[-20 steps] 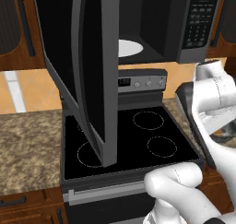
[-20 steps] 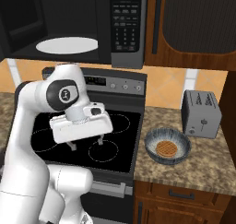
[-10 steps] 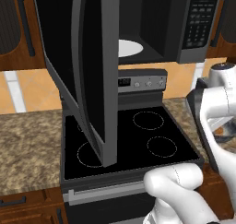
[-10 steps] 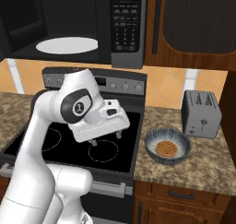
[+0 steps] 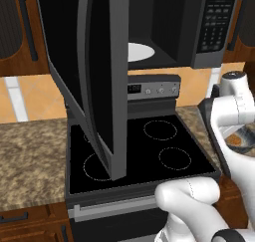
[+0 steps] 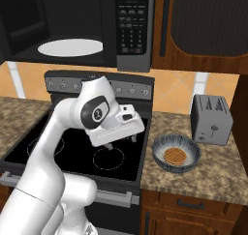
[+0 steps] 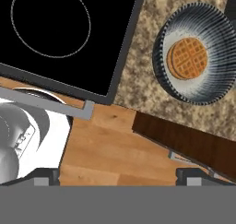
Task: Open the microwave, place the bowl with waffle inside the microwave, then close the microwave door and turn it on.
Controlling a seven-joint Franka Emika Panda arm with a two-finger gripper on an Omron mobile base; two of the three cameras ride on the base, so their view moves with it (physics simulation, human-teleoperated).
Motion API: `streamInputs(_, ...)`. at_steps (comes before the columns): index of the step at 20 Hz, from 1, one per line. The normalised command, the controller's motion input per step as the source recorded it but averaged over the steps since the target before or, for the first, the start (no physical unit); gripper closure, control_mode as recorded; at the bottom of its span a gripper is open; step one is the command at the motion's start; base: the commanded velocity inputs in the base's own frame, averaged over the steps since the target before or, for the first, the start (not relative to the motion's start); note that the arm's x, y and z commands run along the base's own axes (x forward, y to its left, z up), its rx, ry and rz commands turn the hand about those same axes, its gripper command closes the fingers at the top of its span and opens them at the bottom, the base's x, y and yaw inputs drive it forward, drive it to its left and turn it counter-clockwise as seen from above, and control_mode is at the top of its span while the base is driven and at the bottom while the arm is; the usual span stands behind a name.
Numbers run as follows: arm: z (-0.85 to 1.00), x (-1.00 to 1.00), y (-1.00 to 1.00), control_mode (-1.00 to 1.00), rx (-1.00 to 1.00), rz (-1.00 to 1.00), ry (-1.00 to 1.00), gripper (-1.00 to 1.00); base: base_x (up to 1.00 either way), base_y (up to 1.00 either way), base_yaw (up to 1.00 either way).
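I am hovering my gripper (image 6: 120, 143) over the stove's (image 6: 58, 147) black glass, its fingers spread wide and gripping nothing. The bowl (image 6: 176, 154), with the waffle (image 7: 186, 58) lying inside it, is sitting on the granite tabletop (image 6: 203, 181) just beside my gripper, near the toaster (image 6: 211, 119). Above, the microwave door (image 5: 94, 71) is standing wide open on the microwave (image 6: 82, 26).

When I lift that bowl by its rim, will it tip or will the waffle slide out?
The bowl looks rigid, wide and low, so it probably lifts level if gripped firmly. Its ribbed wall may help the fingers hold. The waffle lies loose and flat, narrower than the rim; any tilt could slide it, though the walls should contain it.
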Motion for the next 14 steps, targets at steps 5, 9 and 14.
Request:
streamInputs(5,-0.41,0.41,-0.32,-1.0,0.0,0.0,0.0,-1.0,0.0,0.0,0.0)
streamInputs(9,-0.44,0.43,-0.38,-1.0,0.0,0.0,0.0,-1.0,0.0,0.0,0.0)
streamInputs(14,-0.51,0.58,-0.35,-1.0,0.0,0.0,0.0,-1.0,0.0,0.0,0.0)
